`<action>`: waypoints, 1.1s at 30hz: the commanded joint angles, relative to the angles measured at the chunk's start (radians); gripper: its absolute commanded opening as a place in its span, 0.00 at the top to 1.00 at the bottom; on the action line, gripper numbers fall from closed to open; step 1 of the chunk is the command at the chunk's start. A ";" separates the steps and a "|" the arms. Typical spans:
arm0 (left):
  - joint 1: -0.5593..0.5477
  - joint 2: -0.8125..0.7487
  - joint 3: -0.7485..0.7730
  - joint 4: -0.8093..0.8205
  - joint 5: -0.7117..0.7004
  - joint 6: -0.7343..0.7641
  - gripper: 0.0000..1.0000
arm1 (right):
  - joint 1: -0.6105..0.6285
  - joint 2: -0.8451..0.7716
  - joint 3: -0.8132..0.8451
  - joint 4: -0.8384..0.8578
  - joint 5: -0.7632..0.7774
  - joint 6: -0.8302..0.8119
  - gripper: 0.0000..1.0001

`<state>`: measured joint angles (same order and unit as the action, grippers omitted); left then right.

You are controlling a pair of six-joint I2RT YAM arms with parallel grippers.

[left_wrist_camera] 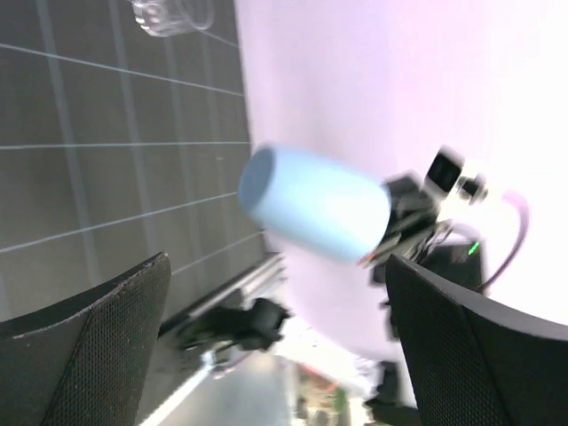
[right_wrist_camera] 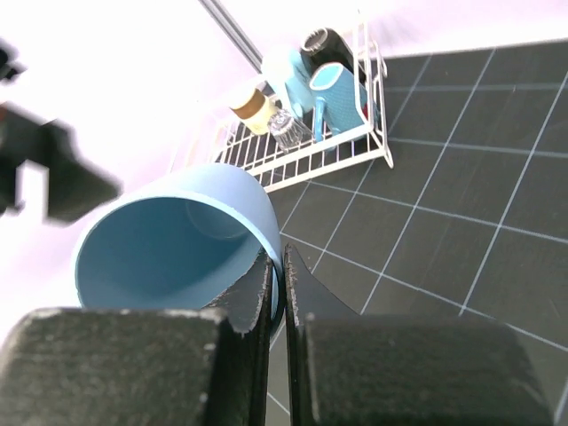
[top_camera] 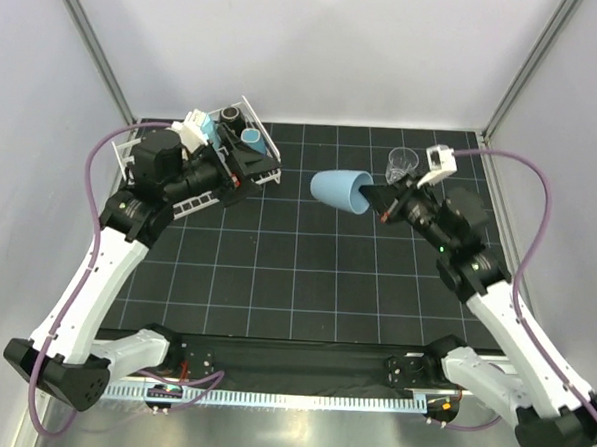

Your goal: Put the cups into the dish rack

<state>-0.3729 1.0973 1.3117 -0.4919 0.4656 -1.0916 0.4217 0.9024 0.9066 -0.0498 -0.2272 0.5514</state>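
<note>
My right gripper [top_camera: 377, 198] is shut on the rim of the light blue tumbler [top_camera: 340, 191] and holds it on its side above the table; in the right wrist view the jaws [right_wrist_camera: 282, 271] pinch the tumbler's wall [right_wrist_camera: 169, 248]. The white wire dish rack [top_camera: 264, 172] stands at the back left and holds a black mug [right_wrist_camera: 324, 43], two light blue mugs [right_wrist_camera: 342, 93], a brown cup [right_wrist_camera: 248, 105] and a clear glass [right_wrist_camera: 286, 129]. My left gripper [top_camera: 249, 166] is open and empty over the rack's near end [left_wrist_camera: 275, 266]. The left wrist view faces the tumbler [left_wrist_camera: 315, 204].
A second clear glass [top_camera: 402, 165] stands on the black gridded mat at the back right, just behind my right gripper; it also shows in the left wrist view [left_wrist_camera: 173, 13]. White walls close in the back and both sides.
</note>
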 commanded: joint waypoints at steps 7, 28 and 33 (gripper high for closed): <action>-0.081 0.062 -0.072 0.381 0.013 -0.499 0.00 | 0.012 -0.204 -0.051 0.056 0.091 -0.148 0.96; -0.353 0.249 -0.005 0.452 -0.179 -0.909 0.04 | 0.011 -0.229 -0.003 0.094 0.058 -0.254 0.96; -0.362 0.274 0.023 0.457 -0.171 -0.919 0.05 | 0.011 -0.238 -0.015 0.111 0.043 -0.246 0.96</action>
<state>-0.7246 1.3731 1.2861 -0.0940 0.3054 -1.9762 0.4301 0.6804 0.8913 -0.0299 -0.1703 0.3000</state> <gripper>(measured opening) 0.950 0.057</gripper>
